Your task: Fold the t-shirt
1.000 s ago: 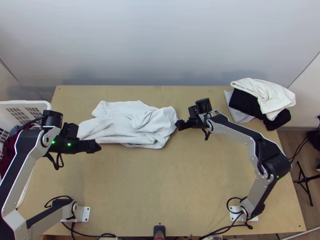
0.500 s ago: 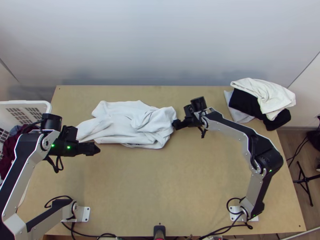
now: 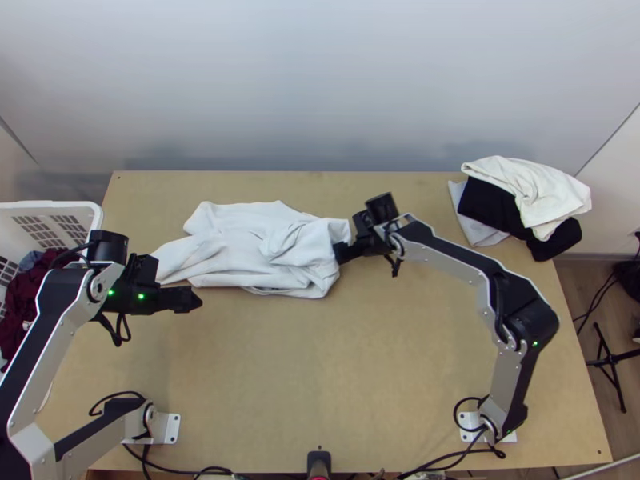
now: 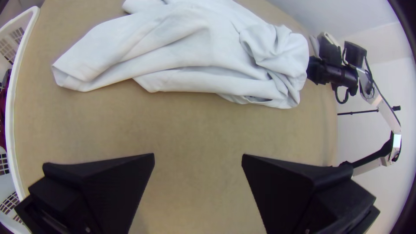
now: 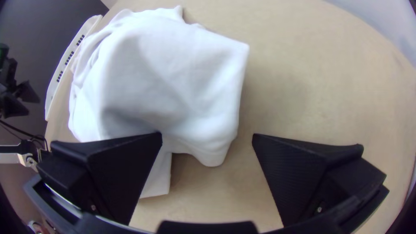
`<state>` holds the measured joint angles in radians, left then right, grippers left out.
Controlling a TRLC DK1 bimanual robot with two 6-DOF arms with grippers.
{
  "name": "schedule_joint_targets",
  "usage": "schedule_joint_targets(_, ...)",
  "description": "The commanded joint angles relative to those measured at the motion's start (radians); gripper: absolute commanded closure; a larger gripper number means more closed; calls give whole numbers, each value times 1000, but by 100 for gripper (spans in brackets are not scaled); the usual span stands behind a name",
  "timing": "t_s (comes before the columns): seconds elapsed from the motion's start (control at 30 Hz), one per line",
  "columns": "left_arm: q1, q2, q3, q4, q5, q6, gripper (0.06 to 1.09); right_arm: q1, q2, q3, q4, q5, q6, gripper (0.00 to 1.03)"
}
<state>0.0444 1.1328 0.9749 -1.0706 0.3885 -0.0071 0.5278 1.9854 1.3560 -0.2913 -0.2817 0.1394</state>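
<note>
Now the spread right gripper (image 3: pixel 339 253) is edging left into the t-shirt (image 3: pixel 240 244), upper centre, seemingly preparing a grasp; the left gripper (image 3: pixel 198 300) is also gaping.

No readable text or numbers anywhere here.
</note>
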Motion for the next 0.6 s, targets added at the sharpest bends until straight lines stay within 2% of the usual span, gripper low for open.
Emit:
schedule_joint_targets(0.0, 0, 8, -8, 14, 0, -5, 11, 49, 50, 43, -22, 1, 5, 11)
schedule_joint_targets(0.1, 3, 8, -16, 15, -2, -5, 11, 60, 67, 75, -58, 3, 3, 20)
schedule_joint_targets(0.13, 3, 8, -18, 17, 0, -4, 11, 63, 69, 81, -68, 3, -3, 30)
schedule_joint_targets(0.17, 3, 8, -19, 17, -2, -5, 11, 67, 67, 83, -68, 6, -15, 46)
schedule_joint_targets(0.23, 3, 8, -19, 18, 0, -5, 11, 69, 67, 86, -68, 36, -41, 85)
schedule_joint_targets(0.27, 3, 8, -19, 21, -2, -5, 11, 67, 69, 91, -68, 41, -52, 98)
schedule_joint_targets(0.57, 3, 15, -13, 43, 0, -7, 11, -9, -20, 55, -195, 65, -93, 99)
